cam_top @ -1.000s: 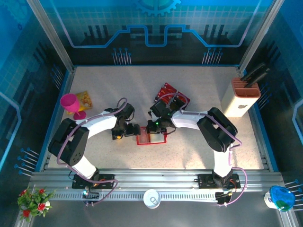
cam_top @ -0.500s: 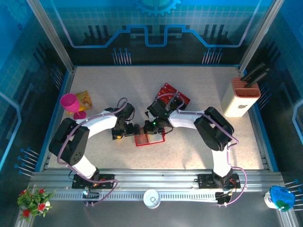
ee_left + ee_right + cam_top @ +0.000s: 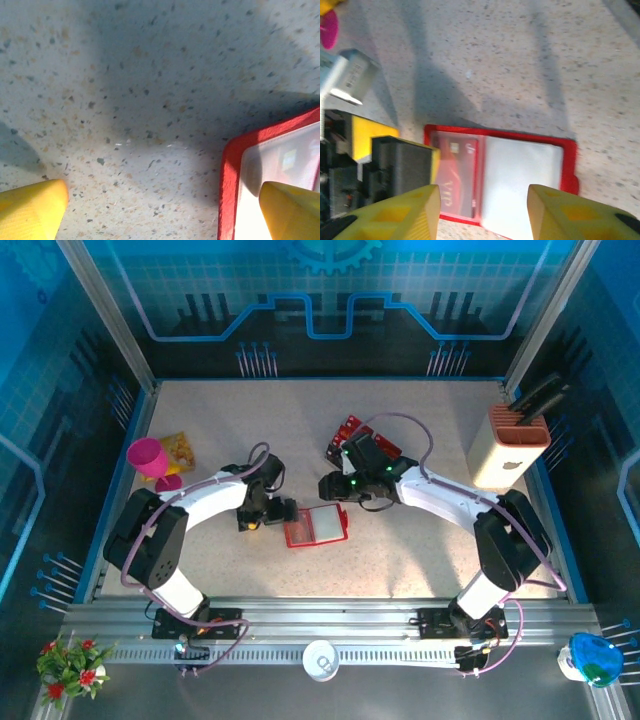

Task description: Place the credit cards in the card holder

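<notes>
The table (image 3: 420,420) is pale beige, speckled with dark and orange flecks; the card holder (image 3: 500,133) has a red rim and a whitish inside; the card (image 3: 454,175) in its pocket is red with pale "VIP" lettering; the loose cards (image 3: 350,427) are red with black parts; the left gripper (image 3: 162,192) and the right gripper (image 3: 484,192) have yellow fingers (image 3: 30,210); the cup (image 3: 150,457) is magenta; the packet (image 3: 180,448) is yellow with red; the knife block (image 3: 510,455) is cream, topped orange-brown; the walls (image 3: 330,280) are blue with a pale grid.
</notes>
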Tool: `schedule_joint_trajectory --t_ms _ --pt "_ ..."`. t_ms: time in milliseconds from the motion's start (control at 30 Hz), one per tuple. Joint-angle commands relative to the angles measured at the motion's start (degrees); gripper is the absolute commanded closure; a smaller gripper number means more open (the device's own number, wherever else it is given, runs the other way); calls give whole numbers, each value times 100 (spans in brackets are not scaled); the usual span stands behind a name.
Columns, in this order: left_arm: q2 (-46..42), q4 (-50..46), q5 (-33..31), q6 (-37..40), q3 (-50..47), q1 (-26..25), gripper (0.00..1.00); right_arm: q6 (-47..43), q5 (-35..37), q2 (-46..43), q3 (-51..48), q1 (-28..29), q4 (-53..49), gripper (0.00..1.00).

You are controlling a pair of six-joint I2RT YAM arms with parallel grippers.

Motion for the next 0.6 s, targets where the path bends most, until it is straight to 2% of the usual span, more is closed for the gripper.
schedule_joint_trajectory --t_ms 0,200,333,367,433,500,567 --pt "-96 -2 70 144 222 38 1 -320 567 52 -115 -31 -790 48" --pt "-104 -68 105 179 379 36 1 -319 681 432 -216 -14 -777 47" --pt "-99 -108 157 206 449 38 1 -291 623 681 -250 -14 -653 53" --pt "-101 -107 189 215 459 42 1 -282 630 714 -251 -22 -643 58" --pt "-103 -116 246 220 490 41 1 -260 672 717 -275 -39 -646 75" --pt "-106 -129 308 224 529 29 1 -217 710 660 -346 -57 -632 89" --pt "-106 -135 374 230 565 28 1 -187 711 562 -433 -80 -623 96"
